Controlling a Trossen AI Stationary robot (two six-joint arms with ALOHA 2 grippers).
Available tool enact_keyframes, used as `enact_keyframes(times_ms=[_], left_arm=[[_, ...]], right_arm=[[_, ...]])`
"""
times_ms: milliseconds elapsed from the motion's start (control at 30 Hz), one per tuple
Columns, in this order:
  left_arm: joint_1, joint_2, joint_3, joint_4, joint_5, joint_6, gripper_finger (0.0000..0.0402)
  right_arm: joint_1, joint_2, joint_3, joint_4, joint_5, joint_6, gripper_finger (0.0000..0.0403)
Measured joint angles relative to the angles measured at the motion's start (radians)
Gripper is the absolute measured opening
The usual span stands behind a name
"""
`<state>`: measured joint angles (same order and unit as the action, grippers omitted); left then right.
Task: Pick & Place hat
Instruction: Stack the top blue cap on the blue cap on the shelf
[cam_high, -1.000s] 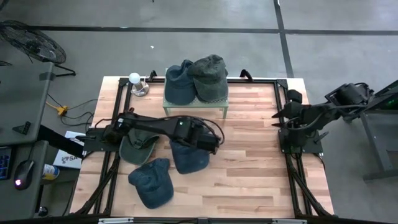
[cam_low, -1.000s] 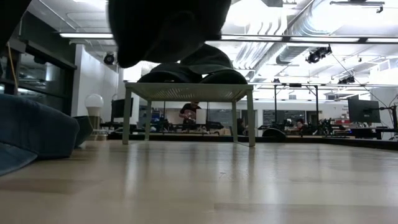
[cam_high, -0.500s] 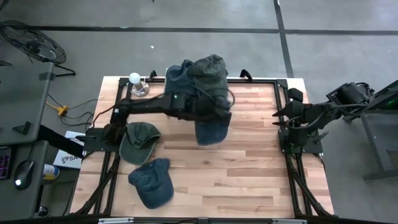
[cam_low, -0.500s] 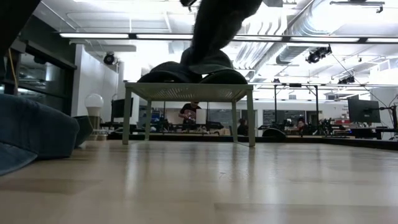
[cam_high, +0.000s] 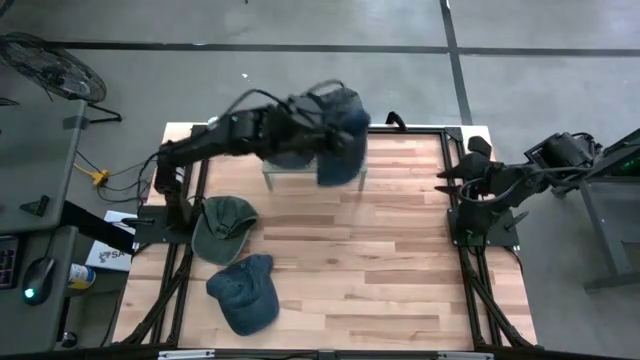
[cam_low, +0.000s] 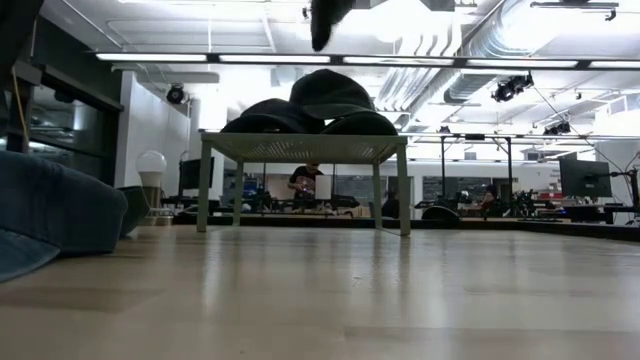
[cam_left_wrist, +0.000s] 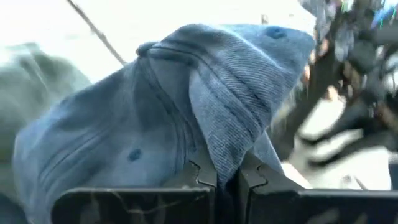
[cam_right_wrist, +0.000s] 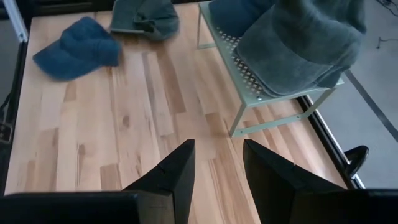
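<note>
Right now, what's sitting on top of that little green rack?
On the green rack lie a grey-green cap and a blue cap. The left gripper holds another blue cap above, hiding part of the rack.

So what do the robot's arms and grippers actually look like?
Both arms are dark and jointed, with black cables looping along them. The left gripper has two flat black fingers with notched edges. The right gripper has two broad black fingers tapering to angled tips.

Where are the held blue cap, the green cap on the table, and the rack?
Held blue cap (cam_left_wrist: 124, 143), left wrist view, on its crown.
Green cap (cam_high: 222, 226), high view, on its crown.
Rack (cam_right_wrist: 249, 78), right wrist view, on its perforated top.
</note>
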<state>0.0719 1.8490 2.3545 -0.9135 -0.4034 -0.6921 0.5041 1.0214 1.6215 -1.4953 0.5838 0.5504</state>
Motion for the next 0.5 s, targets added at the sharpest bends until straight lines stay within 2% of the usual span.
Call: enact_keyframes(times_ms=[167,367,500], left_arm=[[0.073,-0.049,0.003,-0.09,-0.109,0.015,0.0002],[0.174,-0.077,0.001,-0.306,-0.134,0.016,0.0002],[0.22,-0.08,-0.007,-0.381,-0.149,0.043,0.0002]], right_arm=[[0.0,0.0,0.0,0.003,0.014,0.037,0.0129],[0.0,0.001,0.0,0.005,0.031,0.091,0.0129],[0.0,0.005,0.0,0.005,0.061,0.124,0.0129]])
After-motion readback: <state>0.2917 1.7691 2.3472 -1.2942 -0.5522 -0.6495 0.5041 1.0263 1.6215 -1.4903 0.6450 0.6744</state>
